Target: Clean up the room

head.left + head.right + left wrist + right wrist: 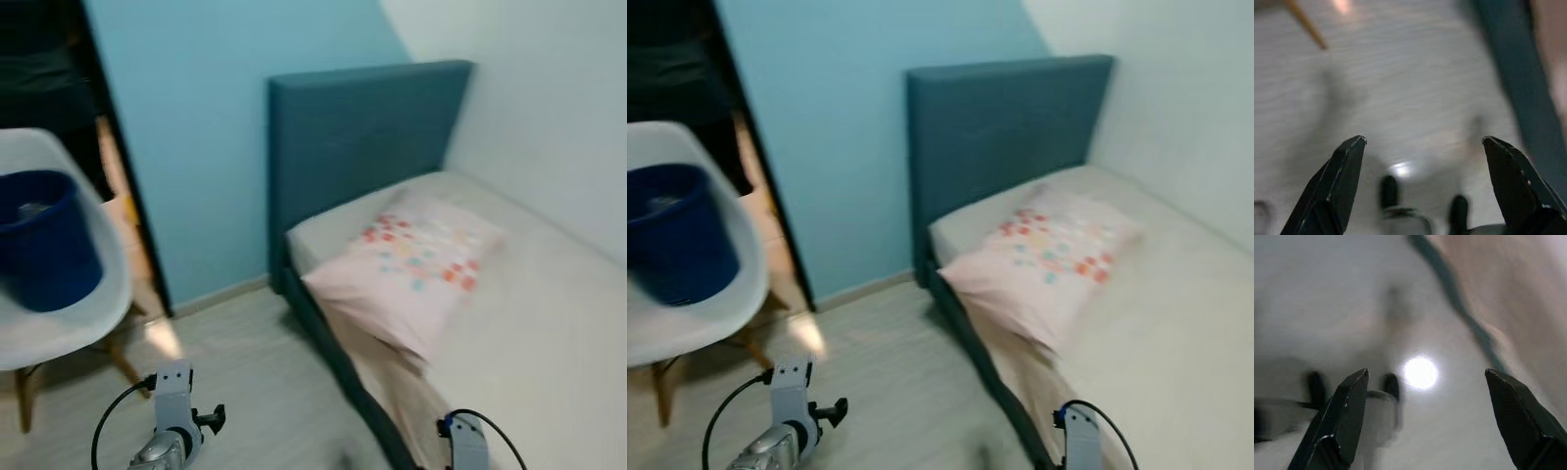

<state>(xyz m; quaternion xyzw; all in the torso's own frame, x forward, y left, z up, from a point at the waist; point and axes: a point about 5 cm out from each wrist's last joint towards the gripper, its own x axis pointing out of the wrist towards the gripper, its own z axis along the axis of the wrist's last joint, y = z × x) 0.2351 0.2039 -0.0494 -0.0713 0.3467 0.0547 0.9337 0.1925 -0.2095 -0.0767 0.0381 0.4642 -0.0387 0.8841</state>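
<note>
Left gripper (1422, 186): hung low over the wooden floor (255, 362), jaws wide, nothing held.
Right gripper (1425, 421): low beside the bed frame (338, 367), jaws wide, empty.
Task's things: a pink spotted pillow (416, 259) lay askew on the mattress (549, 333), overhanging its edge; a blue bucket (44, 240) sat on the white chair (69, 333).
Risk: blurred views suggested walking; the arms might have clipped the frame or chair legs, tipping the bucket.

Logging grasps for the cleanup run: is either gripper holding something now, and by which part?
Nothing is held. The left gripper and the right gripper both have their jaws spread wide over bare floor, with nothing between them.
</note>
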